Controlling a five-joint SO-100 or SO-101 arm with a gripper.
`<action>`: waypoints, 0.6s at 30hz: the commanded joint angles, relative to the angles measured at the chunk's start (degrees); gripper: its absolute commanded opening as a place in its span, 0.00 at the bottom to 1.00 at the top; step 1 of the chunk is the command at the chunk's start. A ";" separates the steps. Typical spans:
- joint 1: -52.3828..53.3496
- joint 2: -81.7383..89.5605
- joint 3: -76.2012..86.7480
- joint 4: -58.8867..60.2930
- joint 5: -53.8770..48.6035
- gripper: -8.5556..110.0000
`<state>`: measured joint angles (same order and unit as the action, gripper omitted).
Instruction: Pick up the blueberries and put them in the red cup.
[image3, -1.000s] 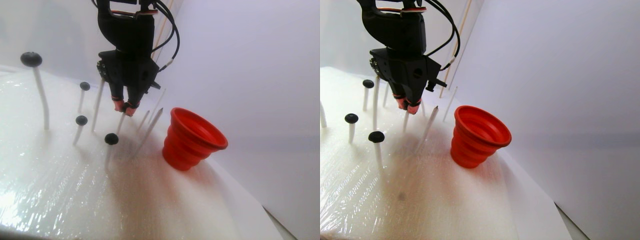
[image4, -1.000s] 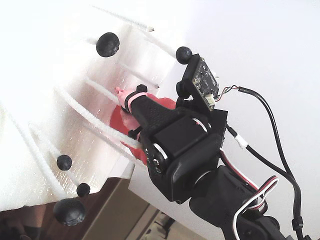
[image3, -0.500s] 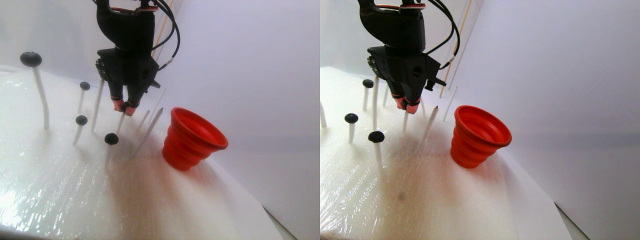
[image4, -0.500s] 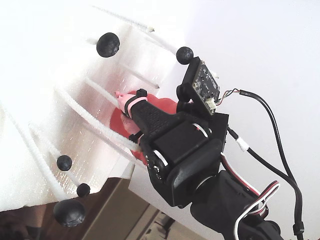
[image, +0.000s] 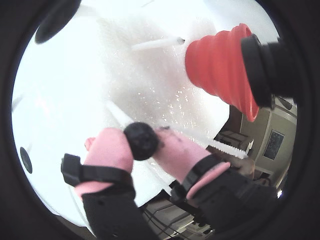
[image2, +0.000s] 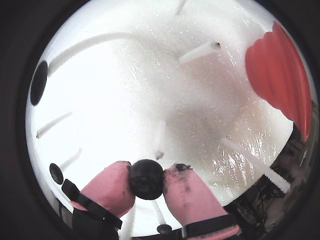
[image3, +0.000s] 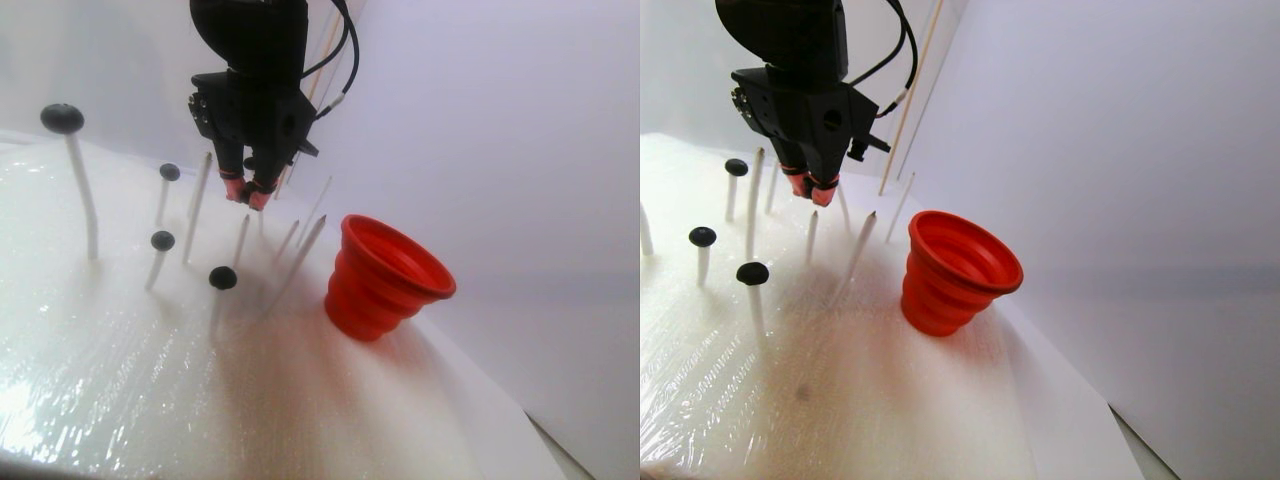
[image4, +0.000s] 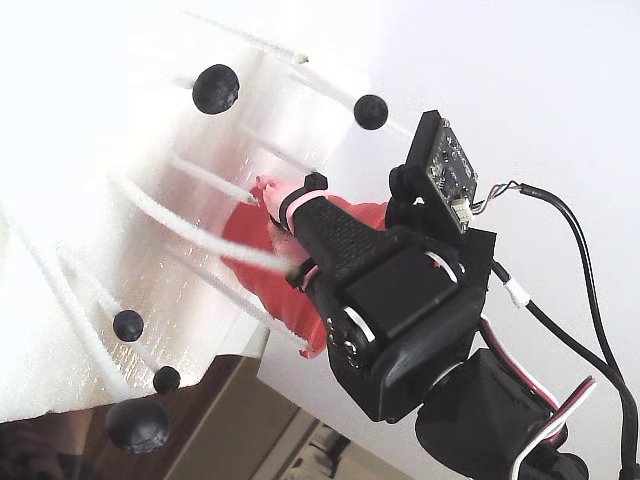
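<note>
White foam (image3: 120, 360), red cup (image3: 385, 280) tilted, rim rightward

Both wrist views are round fisheye pictures with a black border and strongly bent edges. The white foam surface (image2: 150, 90) is overexposed, with small sparkling glare. In the stereo pair view, strong glare lies near left on the shiny plastic film (image3: 60, 400). The fixed view is washed out at far left.

Pink fingers (image2: 111, 187) pinch a blueberry (image2: 146, 179); the red cup (image2: 280, 82) sits upper right.
</note>
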<state>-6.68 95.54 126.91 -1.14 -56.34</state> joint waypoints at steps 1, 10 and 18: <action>0.62 6.42 0.62 0.18 -0.35 0.14; 2.20 11.07 1.76 2.81 -1.49 0.14; 5.01 15.47 2.11 5.89 -3.08 0.14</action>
<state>-5.98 104.24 129.02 3.87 -58.89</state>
